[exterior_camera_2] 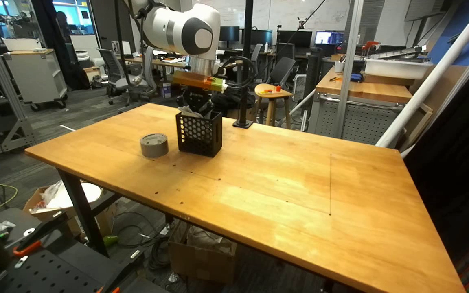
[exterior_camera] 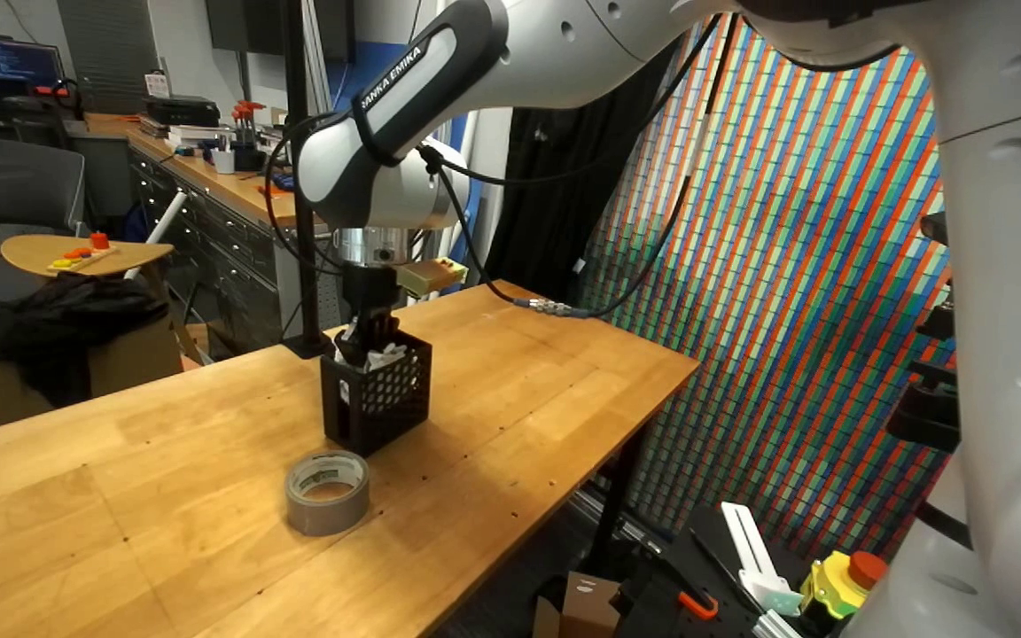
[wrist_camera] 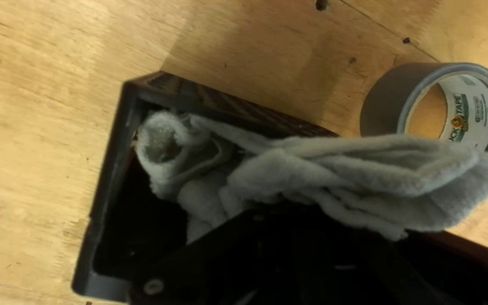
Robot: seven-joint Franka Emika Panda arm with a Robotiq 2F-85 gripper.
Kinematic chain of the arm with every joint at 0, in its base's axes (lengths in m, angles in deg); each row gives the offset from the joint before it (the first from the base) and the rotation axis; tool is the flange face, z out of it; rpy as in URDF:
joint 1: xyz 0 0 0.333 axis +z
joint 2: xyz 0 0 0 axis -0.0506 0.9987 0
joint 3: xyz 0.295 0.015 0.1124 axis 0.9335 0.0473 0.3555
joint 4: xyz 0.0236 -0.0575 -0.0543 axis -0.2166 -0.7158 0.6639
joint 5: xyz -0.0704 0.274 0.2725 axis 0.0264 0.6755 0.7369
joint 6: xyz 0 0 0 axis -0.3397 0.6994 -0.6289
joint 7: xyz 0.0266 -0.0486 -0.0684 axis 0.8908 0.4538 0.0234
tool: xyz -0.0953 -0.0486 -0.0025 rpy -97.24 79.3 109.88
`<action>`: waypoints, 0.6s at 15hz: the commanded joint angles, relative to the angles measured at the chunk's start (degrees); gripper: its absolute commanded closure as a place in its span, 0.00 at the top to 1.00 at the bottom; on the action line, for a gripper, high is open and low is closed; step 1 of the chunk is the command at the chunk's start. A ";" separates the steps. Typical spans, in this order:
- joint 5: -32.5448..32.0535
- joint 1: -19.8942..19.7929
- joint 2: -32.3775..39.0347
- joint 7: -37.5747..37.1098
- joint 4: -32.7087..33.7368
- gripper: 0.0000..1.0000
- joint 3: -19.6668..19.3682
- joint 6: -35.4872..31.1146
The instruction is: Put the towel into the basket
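The grey-white towel (wrist_camera: 354,178) is bunched at my gripper (wrist_camera: 286,214). Part of it lies inside the black basket (wrist_camera: 244,109), and a folded end sticks out over the basket's side in the wrist view. The towel also shows at the basket's top in both exterior views (exterior_camera: 386,356) (exterior_camera_2: 187,110). The basket stands upright on the table (exterior_camera: 378,394) (exterior_camera_2: 200,136). My gripper points down at the basket's opening (exterior_camera: 373,332) (exterior_camera_2: 197,106). Its fingers come together on the towel; the tips are dark and partly hidden by cloth.
A roll of grey duct tape (exterior_camera: 324,518) lies on the wooden table (exterior_camera: 209,540) close beside the basket, and it also shows in the wrist view (wrist_camera: 381,101). A black upright post (exterior_camera_2: 246,81) stands at the table's edge behind the basket.
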 commanded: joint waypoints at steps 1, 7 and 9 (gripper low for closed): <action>0.94 -0.20 2.15 1.34 2.01 0.00 0.82 1.71; -5.86 2.20 -5.27 -4.12 0.03 0.00 -1.73 3.17; -9.40 3.21 -7.53 -6.04 0.38 0.00 -2.49 4.42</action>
